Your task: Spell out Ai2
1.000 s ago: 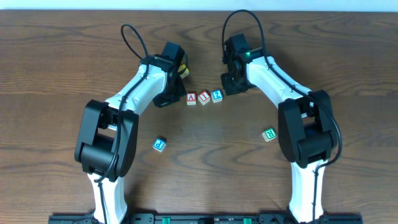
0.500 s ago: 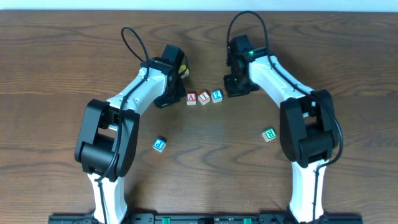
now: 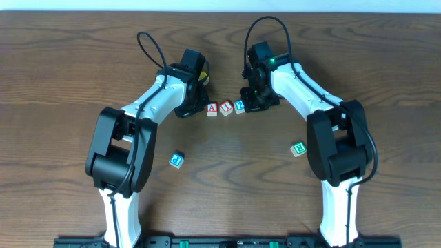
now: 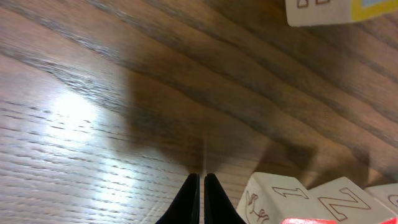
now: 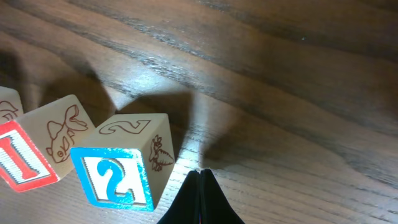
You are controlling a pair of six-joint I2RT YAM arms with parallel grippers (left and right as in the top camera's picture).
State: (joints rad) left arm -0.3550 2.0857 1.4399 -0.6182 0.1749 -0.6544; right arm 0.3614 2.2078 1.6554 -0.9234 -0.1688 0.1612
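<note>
Three wooden letter blocks stand in a row at the table's middle: a red A block [image 3: 212,108], a red I block [image 3: 226,108] and a blue 2 block [image 3: 240,106]. My left gripper [image 3: 187,110] is shut and empty, just left of the A block; its wrist view shows the shut fingertips [image 4: 200,180] beside a block's pale side [image 4: 273,199]. My right gripper [image 3: 249,105] is shut and empty, its tips [image 5: 200,174] right beside the blue 2 block [image 5: 118,171], with the I block [image 5: 25,155] to its left.
A blue P block [image 3: 177,160] lies at the front left. A green R block [image 3: 298,148] lies at the front right. Another block [image 4: 339,11] shows at the top edge of the left wrist view. The table is dark wood.
My right gripper has moved down and left toward the 2 block. The left arm shifted slightly. The three blocks have not moved.
</note>
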